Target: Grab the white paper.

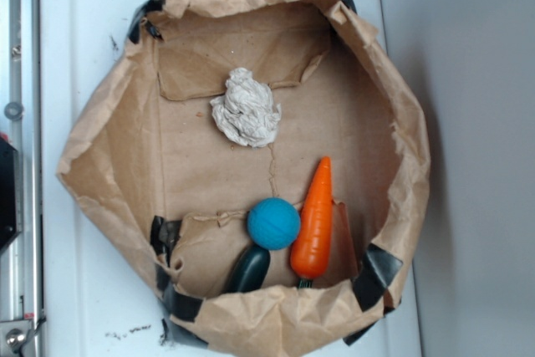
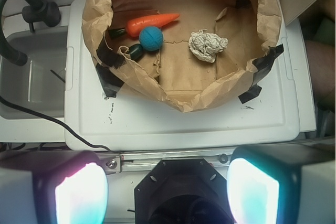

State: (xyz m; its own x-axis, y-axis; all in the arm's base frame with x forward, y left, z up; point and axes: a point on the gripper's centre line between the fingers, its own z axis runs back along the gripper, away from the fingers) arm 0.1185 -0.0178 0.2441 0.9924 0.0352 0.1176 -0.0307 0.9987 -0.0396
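The white paper is a crumpled off-white wad lying on the floor of the opened brown paper bag, toward its upper middle in the exterior view. In the wrist view the white paper lies in the bag's right half, far from the camera. My gripper is open, its two glowing pads wide apart at the bottom of the wrist view with nothing between them. It hangs high and outside the bag, well away from the paper. The exterior view does not show the gripper.
A blue ball, an orange carrot and a dark green object lie together at the bag's other end. The bag sits on a white tray. A grey bin and black cable lie to the left.
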